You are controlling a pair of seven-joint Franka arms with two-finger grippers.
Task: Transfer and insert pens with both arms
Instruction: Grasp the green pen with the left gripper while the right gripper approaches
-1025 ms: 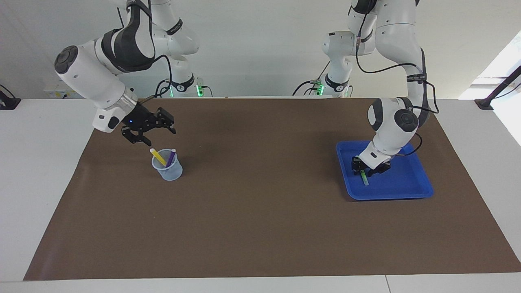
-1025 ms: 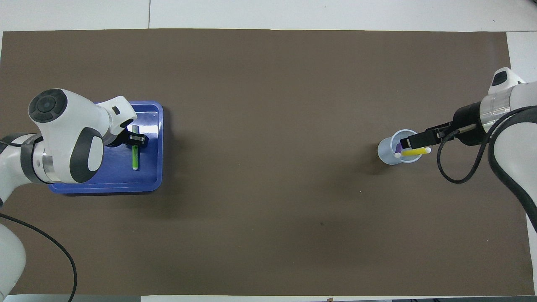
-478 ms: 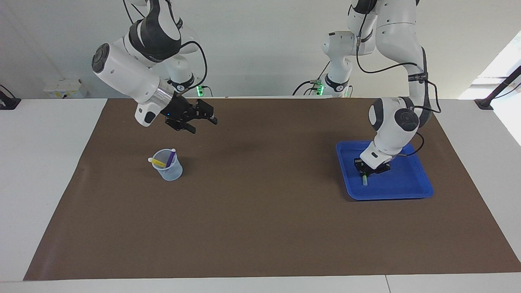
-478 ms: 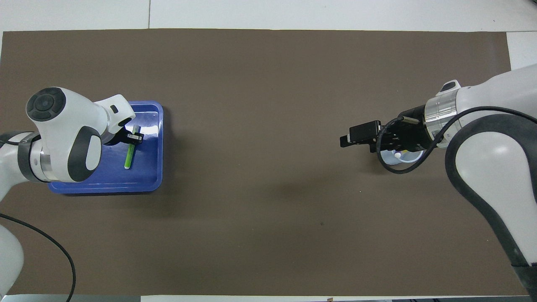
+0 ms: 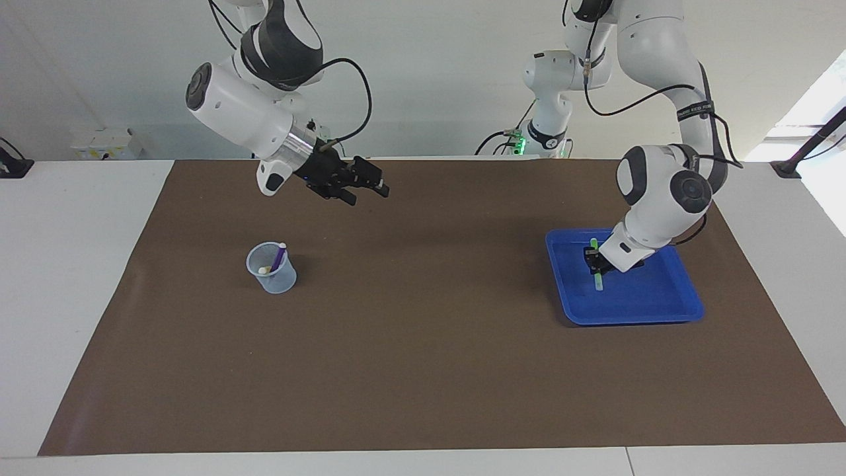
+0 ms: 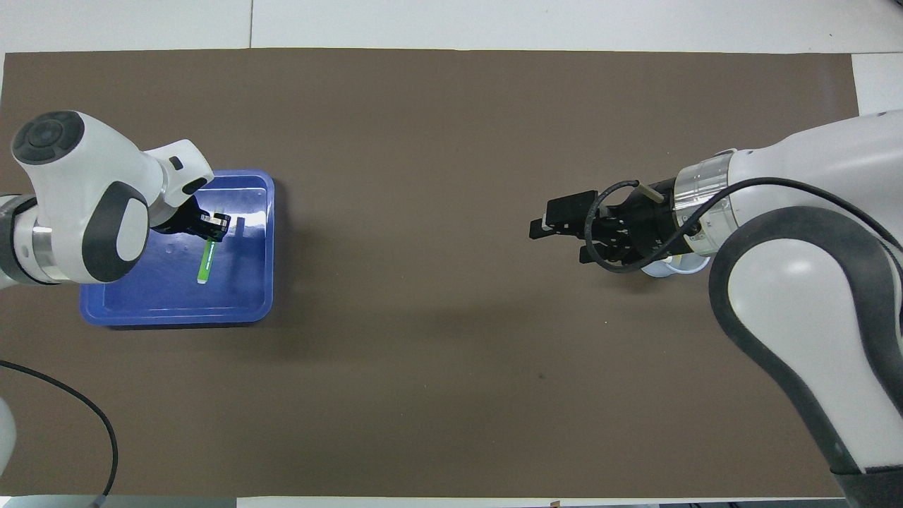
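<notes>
Clock refs are per the overhead view, mat centre as the dial.

L arm: left gripper (image 5: 598,263) sits low over the blue tray (image 5: 628,318) at 9 o'clock. A sec ago its jaws straddled the green pen (image 5: 599,284), which lay flat. Now they're clamped tight on it near the top end. The pen is held roughly level, inside the tray's rim. Can't tell if the pen is clear of the tray floor yet. So the pick looks done and the lift is starting.

R arm: right gripper (image 5: 367,192) has left the cup and swung up toward the mat's middle. It's now over bare brown mat (image 5: 423,370) between the cup and centre, at approx 3 o'clock. Fingers spread wide, nothing in them.

Clear plastic cup (image 5: 271,270) stands at 3 o'clock, toward the R arm's end. The purple pen (image 5: 279,254) leans on its rim, as before. The yellow pen (image 5: 264,270) has slid down inside, w/ only its pale end showing.

What it means: 2 of 3 pens are in, and green is the last one. R arm looks to be heading to meet L for a handover mid-mat, then the insert. Main risk is the pen's tilt at the hand-off.
</notes>
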